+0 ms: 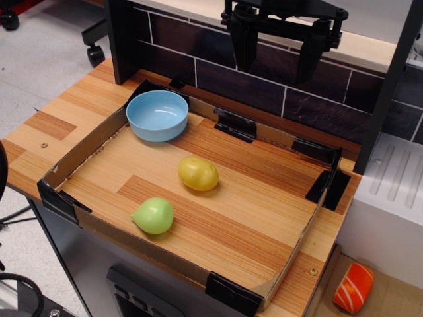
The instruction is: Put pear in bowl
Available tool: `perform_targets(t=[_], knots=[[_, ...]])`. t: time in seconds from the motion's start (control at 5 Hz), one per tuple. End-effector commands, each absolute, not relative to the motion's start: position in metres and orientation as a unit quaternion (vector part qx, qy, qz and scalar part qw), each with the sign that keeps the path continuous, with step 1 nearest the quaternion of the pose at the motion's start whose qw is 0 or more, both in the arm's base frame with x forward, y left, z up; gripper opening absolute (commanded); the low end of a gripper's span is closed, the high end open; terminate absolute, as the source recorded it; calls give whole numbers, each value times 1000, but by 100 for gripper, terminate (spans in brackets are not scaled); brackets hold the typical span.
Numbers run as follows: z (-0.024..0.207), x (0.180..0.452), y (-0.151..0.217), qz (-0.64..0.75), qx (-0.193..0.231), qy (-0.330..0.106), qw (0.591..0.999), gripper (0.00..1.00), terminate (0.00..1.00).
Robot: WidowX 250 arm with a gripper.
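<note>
The light-green pear (153, 215) lies on the wooden board near the front left, its pointed end to the left. The light-blue bowl (157, 115) stands empty at the back left corner of the board. My black gripper (277, 66) hangs high over the back wall, well behind and to the right of both. Its two fingers are spread apart with nothing between them.
A yellow egg-shaped fruit (198, 174) lies mid-board between pear and bowl. A low cardboard rim (76, 155) with black corner clips surrounds the board. A dark tiled wall (264, 82) stands behind. A white rack (393, 191) and an orange toy (353, 287) are at right.
</note>
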State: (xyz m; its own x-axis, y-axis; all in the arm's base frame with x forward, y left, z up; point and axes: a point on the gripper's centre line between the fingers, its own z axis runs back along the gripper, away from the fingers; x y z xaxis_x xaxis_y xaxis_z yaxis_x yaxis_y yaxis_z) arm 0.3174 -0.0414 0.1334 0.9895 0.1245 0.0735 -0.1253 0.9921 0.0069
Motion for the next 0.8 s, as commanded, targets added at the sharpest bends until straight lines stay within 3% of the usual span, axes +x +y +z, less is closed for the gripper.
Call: perform_targets(t=[0.0,0.6], knots=[[133,317,-41,63,6,-36,997,100,0],[129,234,-13,94,-15,-32,995,100,0]])
